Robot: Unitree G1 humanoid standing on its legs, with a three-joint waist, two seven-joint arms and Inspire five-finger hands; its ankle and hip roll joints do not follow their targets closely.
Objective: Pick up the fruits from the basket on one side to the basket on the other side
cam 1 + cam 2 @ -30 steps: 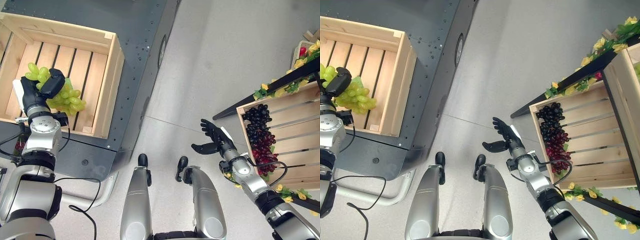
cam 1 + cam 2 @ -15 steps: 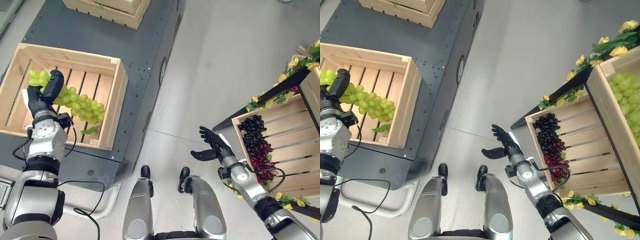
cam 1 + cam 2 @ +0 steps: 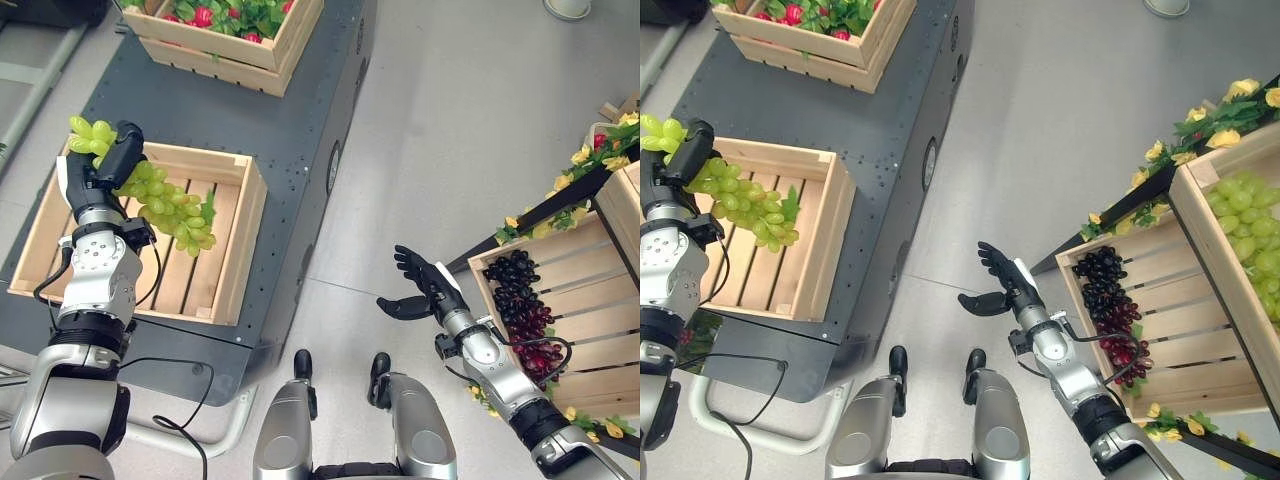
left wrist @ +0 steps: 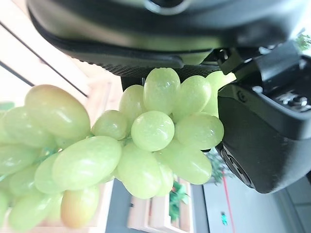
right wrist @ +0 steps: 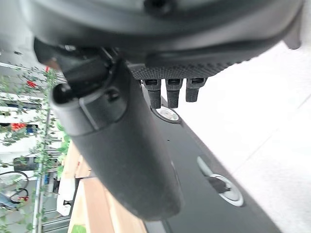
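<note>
Left eye view, left hand [image 3: 100, 170] holding green grapes [image 3: 165, 205] over wooden crate [image 3: 235, 240]

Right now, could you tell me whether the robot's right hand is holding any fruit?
No, the right hand hangs open above the floor with nothing in it, while the left hand grips the green grapes.

The left hand [image 3: 105, 170] covers the middle of the green grape bunch [image 3: 165, 205], the crate of red fruit and leaves [image 3: 225, 35] is cut off by the picture's top edge, and the green grapes [image 3: 1250, 235] at far right run out of view.
</note>
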